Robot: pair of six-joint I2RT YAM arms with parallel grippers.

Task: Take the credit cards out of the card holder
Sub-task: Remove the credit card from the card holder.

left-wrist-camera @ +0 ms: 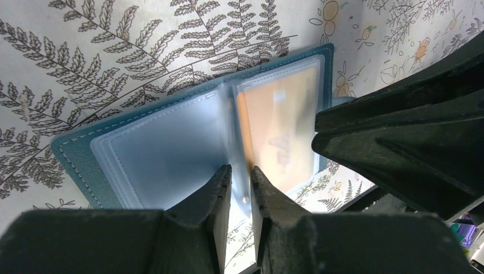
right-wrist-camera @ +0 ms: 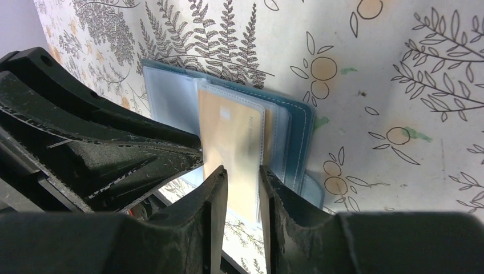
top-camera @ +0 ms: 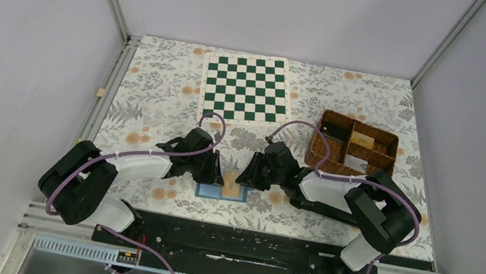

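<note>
Card holder (top-camera: 209, 192) lay open on desk (top-camera: 147, 109), near front edge, between both arms. Left hand (left-wrist-camera: 241, 188) pinched its clear inner leaf at the fold, fingers almost together. Right hand (right-wrist-camera: 242, 197) was part open over tan credit card (right-wrist-camera: 231, 134) inside its pocket.

Left gripper (top-camera: 216, 175) and right gripper (top-camera: 242, 177) hem the card holder (top-camera: 209, 193) at the near edge. Wicker basket (top-camera: 314, 143) stands farther back on the right; the left edge is open.

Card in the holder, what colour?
Tan-gold. The card shows best in the left wrist view.
</note>
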